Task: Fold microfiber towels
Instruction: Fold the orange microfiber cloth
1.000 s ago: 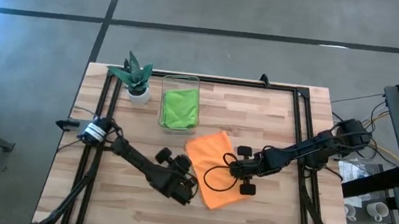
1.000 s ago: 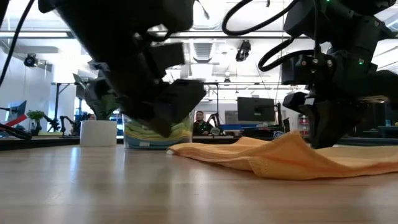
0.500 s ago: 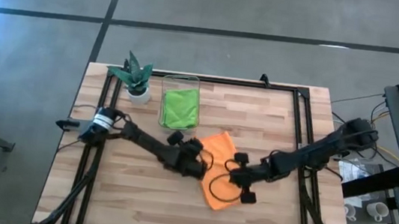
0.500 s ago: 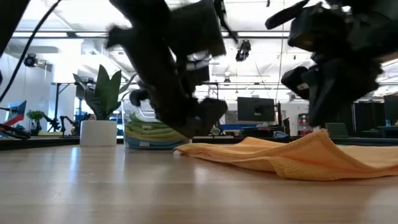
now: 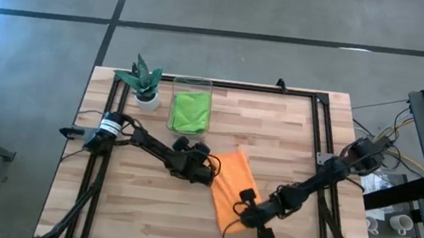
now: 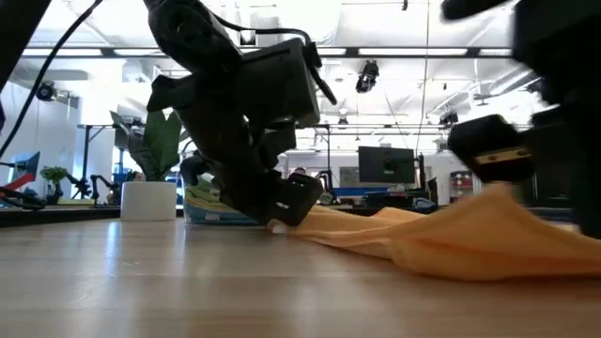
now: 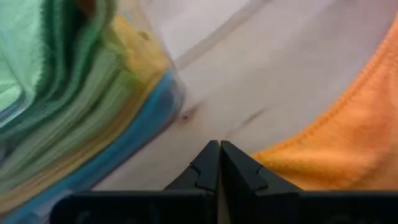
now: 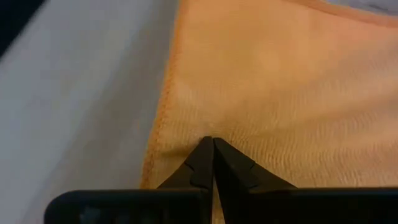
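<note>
An orange microfiber towel (image 5: 230, 187) lies rumpled and drawn long on the wooden table (image 5: 291, 128), with one end raised. My right gripper (image 5: 241, 212) is shut on it near the table's near edge. My left gripper (image 5: 211, 175) is shut, with its tips down at the towel's far-left corner (image 7: 273, 158). More folded towels, lime green on top, lie stacked in a clear bin (image 5: 190, 112). My left gripper's shut fingers (image 7: 239, 168) slant down beside the towel's far-left corner (image 6: 305, 218). One finger's outer side lies against the hem; whether they press on the cloth I cannot tell. My right gripper pinches a raised fold of the towel (image 8: 214, 127) just inside its hem (image 8: 158, 137), slanting down from the table's right. That part (image 6: 502, 202) is lifted a little; the rest trails on the table.
A small potted plant (image 5: 144, 83) stands at the far left beside the bin. A black frame (image 5: 316, 115) runs along the table's edges. Bare wood lies to the left and right of the towel.
My right gripper has gone toward the table's near edge, dragging its end of the orange towel along. The towel has drawn from a broad diamond into a narrower, longer shape. My left gripper has moved toward the far edge and down to the towel's far-left corner.
</note>
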You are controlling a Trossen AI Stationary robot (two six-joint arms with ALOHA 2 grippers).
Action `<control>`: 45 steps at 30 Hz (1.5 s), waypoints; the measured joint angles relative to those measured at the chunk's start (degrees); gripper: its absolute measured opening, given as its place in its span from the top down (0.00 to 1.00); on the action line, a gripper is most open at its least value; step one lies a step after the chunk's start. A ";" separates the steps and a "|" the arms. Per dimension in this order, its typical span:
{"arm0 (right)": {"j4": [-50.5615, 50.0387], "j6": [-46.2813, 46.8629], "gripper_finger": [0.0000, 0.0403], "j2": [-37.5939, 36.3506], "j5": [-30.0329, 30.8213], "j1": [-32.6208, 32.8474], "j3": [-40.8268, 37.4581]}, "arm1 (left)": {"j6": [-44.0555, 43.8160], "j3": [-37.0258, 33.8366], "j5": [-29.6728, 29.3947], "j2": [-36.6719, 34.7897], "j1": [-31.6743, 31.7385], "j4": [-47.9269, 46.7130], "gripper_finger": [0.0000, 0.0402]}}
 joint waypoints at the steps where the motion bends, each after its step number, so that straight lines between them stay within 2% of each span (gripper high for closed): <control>1: -0.42 -0.26 0.98 -0.18 0.34 0.70 0.55 | 0.81 0.05 0.13 -0.22 -0.03 0.17 1.00; 5: -3.89 1.52 0.96 -2.64 4.17 2.99 3.53 | 3.21 1.85 1.05 -3.30 -2.34 -0.28 1.00; 8: -10.54 2.63 0.91 -5.41 8.04 4.43 6.18 | 6.07 3.67 1.35 -7.08 -7.01 0.58 1.00; 11: -17.96 3.82 0.83 -7.80 10.93 6.62 7.90 | 13.64 4.35 2.09 -9.39 -12.58 7.47 1.00; 12: -19.02 4.78 0.80 -8.67 11.11 7.59 8.45 | 17.42 4.22 2.70 -9.70 -14.43 11.17 1.00; 16: -21.23 9.93 0.67 -9.19 11.85 13.24 8.91 | 36.59 4.34 5.56 -7.98 -22.83 37.12 1.00; 18: -21.32 11.98 0.61 -8.40 14.87 16.91 8.95 | 41.27 6.53 6.41 -4.54 -25.55 45.33 0.99; 22: -25.20 17.67 0.50 -5.79 20.99 21.90 10.94 | 39.02 16.88 8.03 2.16 -25.93 35.16 0.91; 25: -26.70 19.95 0.46 -3.87 21.74 23.04 12.94 | 38.67 25.54 10.41 7.44 -25.67 25.86 0.79; 28: -27.53 21.97 0.45 -1.87 21.81 23.30 13.65 | 39.65 31.08 13.26 11.03 -25.74 15.87 0.68; 31: -28.06 22.73 0.45 -0.67 21.33 23.33 13.45 | 40.59 33.57 14.53 12.02 -25.54 7.41 0.61; 35: -28.35 24.27 0.45 0.33 20.56 23.15 13.05 | 42.87 33.26 14.45 10.36 -25.48 -0.72 0.58; 40: -28.93 25.03 0.44 0.51 20.42 23.10 13.02 | 54.95 32.22 20.29 11.73 -25.52 1.27 0.58; 45: -30.09 26.38 0.45 0.51 20.42 22.92 12.87 | 64.37 32.45 14.54 16.05 -25.04 5.11 0.58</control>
